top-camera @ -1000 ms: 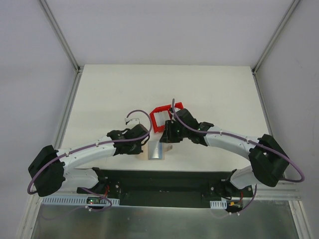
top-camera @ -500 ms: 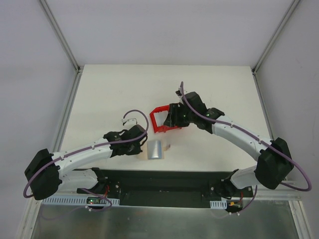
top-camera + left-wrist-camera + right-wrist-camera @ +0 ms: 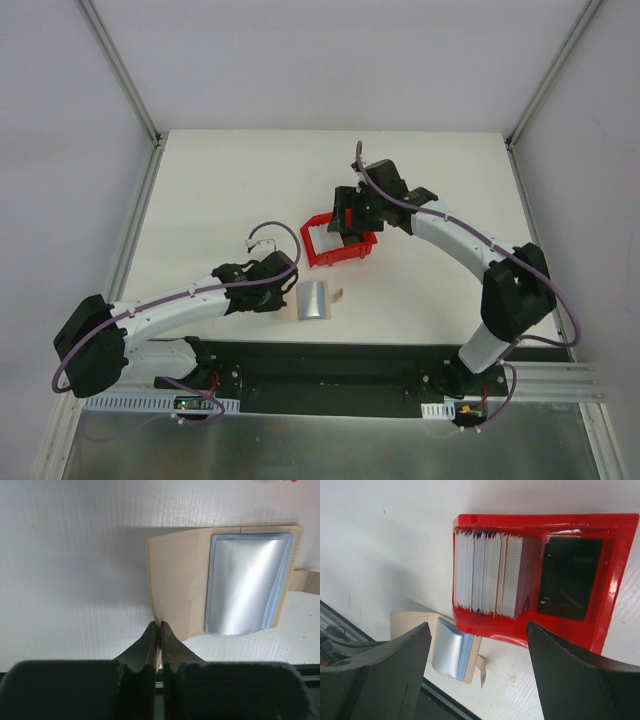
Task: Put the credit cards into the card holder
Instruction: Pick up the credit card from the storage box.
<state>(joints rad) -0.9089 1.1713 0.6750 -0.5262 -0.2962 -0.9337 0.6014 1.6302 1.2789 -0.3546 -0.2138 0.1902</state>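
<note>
Holder (image 3: 175,580) is laid open at the table's (image 3: 220,190) near edge with the left gripper (image 3: 159,626) closed at its edge; cards (image 3: 487,575) are stacked in the red bin (image 3: 615,575) just beyond, right gripper (image 3: 477,629) spread wide above.

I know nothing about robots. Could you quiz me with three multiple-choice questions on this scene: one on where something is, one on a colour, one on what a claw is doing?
1. Where are the cards?
A) on edge in the red bin
B) lying flat outside it
C) hanging from a claw

2. What colour is the card holder outside?
A) black
B) tan
C) green

3. How is the right gripper?
A) shut on a card
B) shut on a rim
C) open, holding nothing

Answers: 1 A, they fill one compartment. 2 B, tan cover surrounds a pale blue lining. 3 C, its fingers stand wide apart above the bin.
</note>
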